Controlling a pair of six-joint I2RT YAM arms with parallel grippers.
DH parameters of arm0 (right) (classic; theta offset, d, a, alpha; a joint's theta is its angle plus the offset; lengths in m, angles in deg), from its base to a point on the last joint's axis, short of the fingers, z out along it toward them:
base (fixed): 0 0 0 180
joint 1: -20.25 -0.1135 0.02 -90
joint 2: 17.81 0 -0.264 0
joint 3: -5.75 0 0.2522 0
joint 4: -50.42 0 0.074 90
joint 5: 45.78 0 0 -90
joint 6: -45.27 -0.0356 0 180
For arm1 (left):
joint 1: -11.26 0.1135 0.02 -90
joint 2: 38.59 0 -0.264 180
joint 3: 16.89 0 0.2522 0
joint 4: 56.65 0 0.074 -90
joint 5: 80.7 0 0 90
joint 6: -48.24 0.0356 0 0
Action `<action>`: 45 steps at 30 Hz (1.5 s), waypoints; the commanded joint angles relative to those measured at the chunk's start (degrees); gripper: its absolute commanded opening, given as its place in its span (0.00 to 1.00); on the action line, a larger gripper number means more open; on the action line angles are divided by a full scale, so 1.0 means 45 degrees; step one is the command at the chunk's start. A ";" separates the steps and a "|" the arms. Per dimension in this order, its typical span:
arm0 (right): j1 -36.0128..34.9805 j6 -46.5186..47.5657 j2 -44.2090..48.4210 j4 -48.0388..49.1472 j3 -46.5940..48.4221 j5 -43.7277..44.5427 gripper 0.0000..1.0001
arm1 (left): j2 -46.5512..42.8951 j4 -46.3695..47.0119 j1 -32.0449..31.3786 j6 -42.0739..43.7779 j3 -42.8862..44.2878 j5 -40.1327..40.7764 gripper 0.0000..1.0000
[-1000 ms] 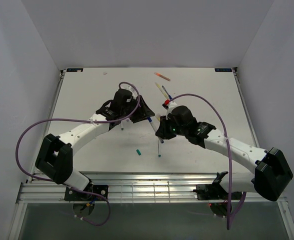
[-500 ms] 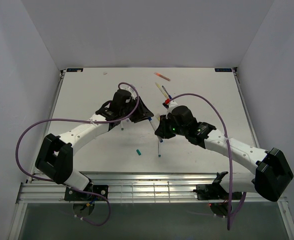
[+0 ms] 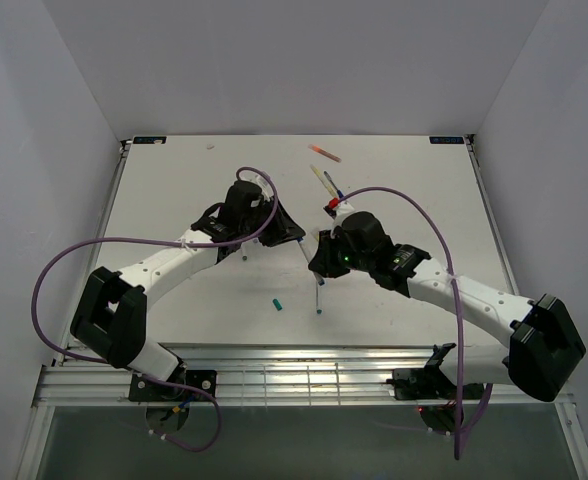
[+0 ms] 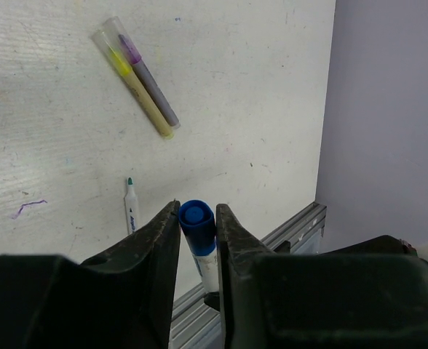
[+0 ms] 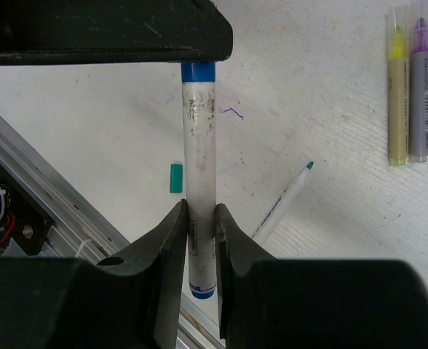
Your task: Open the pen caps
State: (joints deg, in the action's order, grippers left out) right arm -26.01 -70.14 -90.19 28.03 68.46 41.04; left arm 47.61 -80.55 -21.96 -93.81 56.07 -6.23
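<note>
We noted pen [image 5: 199, 167] long axis pointed blue cap [image 4: 197, 218] into left fingers [image 4: 159, 247], clenched on it | right fingers [image 5: 167, 247] grasped pen mid-length.

**No Writing Can Be Read**

The white pen [image 5: 199, 145] with the blue cap [image 4: 196, 218] carries dark print along its barrel, worn and smudged past reading. The thin pen [image 4: 132, 209] lying on the worktop [image 4: 258, 87] has a line of blue lettering on its side, too small to make out. A purple scribble [image 4: 28, 209] on the worktop forms no letter or number. Small blue strips [image 3: 149, 140] at the worktop's far corners may be labels; what they say cannot be told.
</note>
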 commanded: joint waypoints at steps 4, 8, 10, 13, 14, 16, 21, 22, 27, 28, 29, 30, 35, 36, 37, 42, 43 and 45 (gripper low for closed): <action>-0.0072 -0.0135 -0.0088 0.0666 0.0509 0.0062 0.08 | -0.0052 0.0298 0.0075 0.0044 -0.0147 -0.0299 0.19; -0.0072 -0.0115 -0.0263 0.0666 0.0665 0.0140 0.11 | -0.0111 0.0357 0.0076 -0.0015 -0.0245 -0.0494 0.00; -0.0091 -0.0096 -0.0438 0.0705 0.0801 0.0121 0.23 | -0.0208 0.0415 0.0076 -0.0093 -0.0401 -0.0514 0.00; -0.0091 -0.0057 -0.0770 0.0744 0.1055 0.0121 0.43 | -0.0423 0.0435 0.0095 -0.0132 -0.0518 -0.0591 0.00; -0.0091 -0.0018 -0.1023 0.0706 0.1153 0.0121 0.45 | -0.0481 0.0454 0.0115 -0.0151 -0.0538 -0.0631 0.00; -0.0091 -0.0017 -0.1258 0.0725 0.1348 0.0043 0.47 | -0.0540 0.0435 0.0115 -0.0171 -0.0558 -0.0709 0.00; -0.0072 0.0060 -0.1864 0.0784 0.1622 0.0023 0.45 | -0.0794 0.0415 0.0154 -0.0171 -0.0577 -0.0807 0.00; -0.0091 0.0080 -0.1942 0.0745 0.1661 -0.0054 0.44 | -0.0833 0.0396 0.0154 -0.0190 -0.0558 -0.0807 0.00; -0.0247 0.0177 -0.2314 0.0414 0.1778 0.0274 0.08 | -0.0639 -0.0284 0.0290 -0.0191 0.0141 -0.0632 0.00; -0.0595 0.0332 -0.2372 0.0142 0.1875 0.1514 0.08 | -0.0290 -0.0539 0.0291 -0.0171 0.0416 -0.0515 0.00; -0.0928 0.0469 -0.2566 -0.0209 0.2050 0.2513 0.08 | -0.0074 -0.0928 0.0291 -0.0132 0.0786 -0.0185 0.00; -0.1298 0.0645 -0.2761 -0.0793 0.2729 0.3799 0.08 | 0.0179 -0.1744 0.0291 -0.0016 0.1583 0.0050 0.00; -0.3429 0.0238 -0.4498 -0.4739 0.4511 1.0720 0.08 | 0.1801 -0.3100 0.0466 0.0044 0.3366 0.0483 0.00; -0.3624 0.0082 -0.4637 -0.5150 0.4668 1.1248 0.08 | 0.1900 -0.3100 0.0602 0.0024 0.3484 0.0212 0.00; -0.3684 0.0003 -0.4754 -0.5560 0.4785 1.1698 0.08 | 0.2017 -0.3062 0.0661 -0.0034 0.3601 0.0054 0.00; -0.3122 0.1269 -0.3548 -0.3112 0.3463 0.8668 0.08 | 0.1122 -0.1329 0.1149 0.0200 0.2688 -0.1193 0.00; -0.2867 0.1310 -0.2752 -0.2330 0.2530 0.6142 0.08 | 0.0849 -0.0898 0.1227 0.0471 0.2085 -0.1391 0.00; -0.2030 0.1019 -0.1967 -0.0142 0.1511 0.3727 0.08 | 0.0089 -0.0016 0.1267 0.0901 0.1574 -0.1451 0.00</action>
State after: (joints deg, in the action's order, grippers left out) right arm -38.95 -65.83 -105.18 20.38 81.01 74.79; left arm 54.97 -90.73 -19.03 -92.04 64.68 -13.73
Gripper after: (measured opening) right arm 0.234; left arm 0.314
